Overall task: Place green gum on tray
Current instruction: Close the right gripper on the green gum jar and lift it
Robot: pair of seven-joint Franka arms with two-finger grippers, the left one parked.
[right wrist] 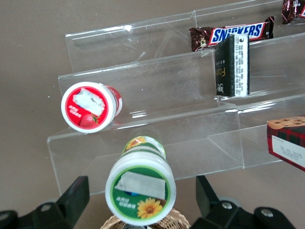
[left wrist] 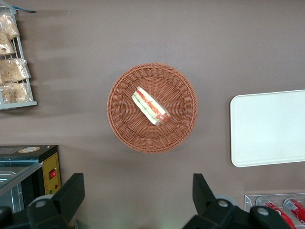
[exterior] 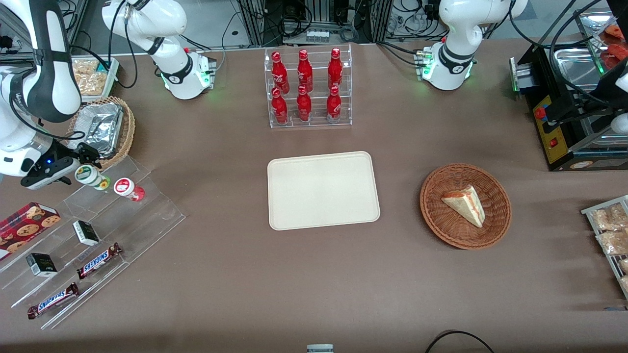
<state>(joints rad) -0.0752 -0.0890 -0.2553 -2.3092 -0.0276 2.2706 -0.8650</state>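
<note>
The green gum (exterior: 91,177), a white canister with a green-rimmed lid, lies tilted on the top step of a clear stepped shelf (exterior: 147,206) at the working arm's end of the table. In the right wrist view the green gum (right wrist: 140,193) sits between my two black fingers (right wrist: 74,196), with a gap on each side. My gripper (exterior: 78,166) is open around it and hovers at its lid end. The cream tray (exterior: 324,190) lies flat mid-table; it also shows in the left wrist view (left wrist: 269,126).
A red-lidded canister (exterior: 128,189) lies beside the green gum (right wrist: 89,106). The shelf also holds Snickers bars (exterior: 98,260), black boxes (exterior: 86,233) and a cookie box (exterior: 27,223). A foil-filled wicker basket (exterior: 105,130), a cola-bottle rack (exterior: 308,88) and a sandwich basket (exterior: 465,206) stand around.
</note>
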